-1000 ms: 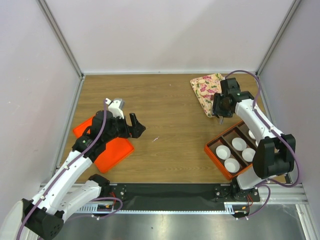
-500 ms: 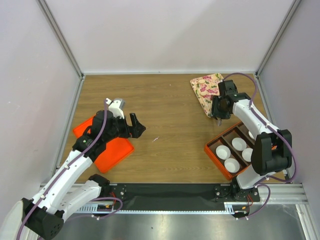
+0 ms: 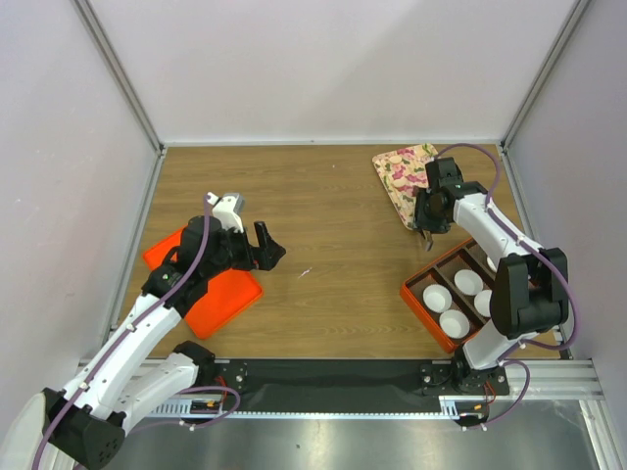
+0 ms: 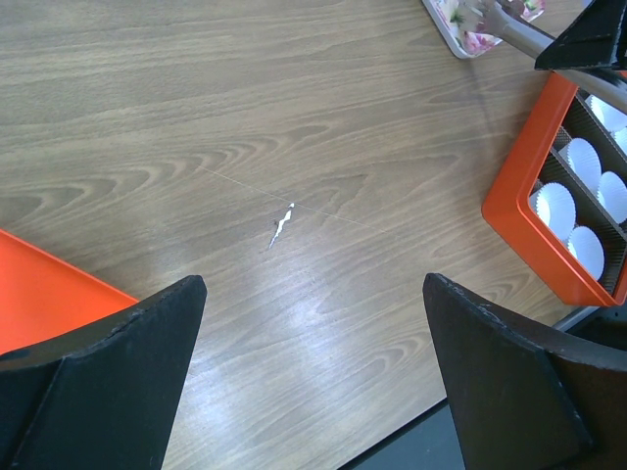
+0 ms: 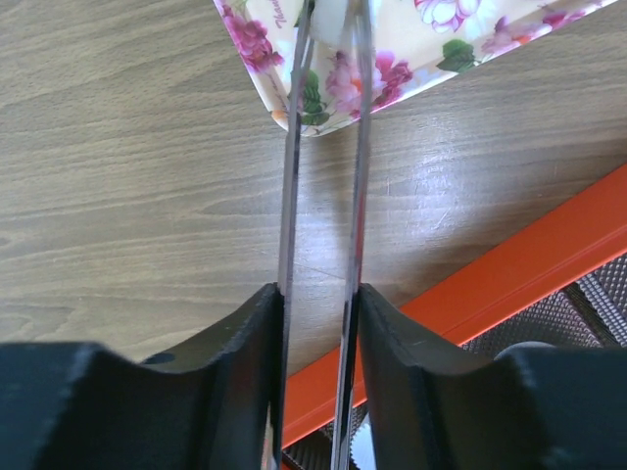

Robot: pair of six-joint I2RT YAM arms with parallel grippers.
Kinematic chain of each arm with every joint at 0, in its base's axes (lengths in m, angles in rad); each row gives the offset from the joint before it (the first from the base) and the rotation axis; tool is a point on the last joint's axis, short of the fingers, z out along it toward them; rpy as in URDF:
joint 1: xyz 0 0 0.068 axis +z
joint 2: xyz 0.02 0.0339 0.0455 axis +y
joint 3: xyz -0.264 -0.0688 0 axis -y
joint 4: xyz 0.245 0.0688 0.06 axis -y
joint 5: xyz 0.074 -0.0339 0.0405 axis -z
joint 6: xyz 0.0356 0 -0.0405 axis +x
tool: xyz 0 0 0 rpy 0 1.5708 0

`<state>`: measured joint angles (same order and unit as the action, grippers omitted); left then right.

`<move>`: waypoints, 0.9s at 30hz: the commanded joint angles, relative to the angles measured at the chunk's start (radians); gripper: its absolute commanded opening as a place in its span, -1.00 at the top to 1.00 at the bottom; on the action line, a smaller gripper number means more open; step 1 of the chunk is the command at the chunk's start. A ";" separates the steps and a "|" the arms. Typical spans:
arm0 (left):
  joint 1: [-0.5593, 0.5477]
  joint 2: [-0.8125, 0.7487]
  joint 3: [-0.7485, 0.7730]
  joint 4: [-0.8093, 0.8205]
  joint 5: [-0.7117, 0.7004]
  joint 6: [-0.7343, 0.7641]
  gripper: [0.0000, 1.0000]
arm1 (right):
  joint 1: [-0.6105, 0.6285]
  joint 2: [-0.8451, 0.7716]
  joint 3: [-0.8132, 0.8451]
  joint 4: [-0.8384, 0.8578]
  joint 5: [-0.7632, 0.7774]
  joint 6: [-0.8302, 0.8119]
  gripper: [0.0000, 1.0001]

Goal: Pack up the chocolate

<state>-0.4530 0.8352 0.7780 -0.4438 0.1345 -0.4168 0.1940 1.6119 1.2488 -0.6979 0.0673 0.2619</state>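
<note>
The pick-up step is in hand: the right claw, clamped on thin metal tongs, reaches out low, tips over the floral-patterned tray. No dark chocolate piece can be made out there. Next probably comes a gentle squeeze, then a carry to the orange divided box of white paper cups. The left claw hovers spread wide above the wooden surface.

Wood-grain table with four things laid on it.
Flat orange tray at left, floral-patterned tray far right, orange divided box near right, white scrap between.
</note>
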 commanded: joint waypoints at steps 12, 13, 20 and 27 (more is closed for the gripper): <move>0.004 -0.028 0.018 0.017 0.016 0.004 -0.99 | -0.002 -0.082 0.113 -0.113 0.069 0.013 0.41; 0.004 -0.031 0.015 0.022 0.023 0.003 -0.99 | -0.004 -0.093 0.110 -0.120 0.072 0.011 0.42; 0.004 -0.030 0.015 0.020 0.039 0.003 -0.99 | -0.047 -0.210 0.144 -0.292 0.120 0.049 0.47; 0.004 -0.053 0.000 0.046 0.082 -0.011 -1.00 | -0.214 -0.354 0.133 -0.417 0.105 0.077 0.48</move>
<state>-0.4530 0.8093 0.7780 -0.4412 0.1719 -0.4179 0.0570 1.3251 1.3533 -1.0283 0.1593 0.3138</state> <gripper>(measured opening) 0.996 0.347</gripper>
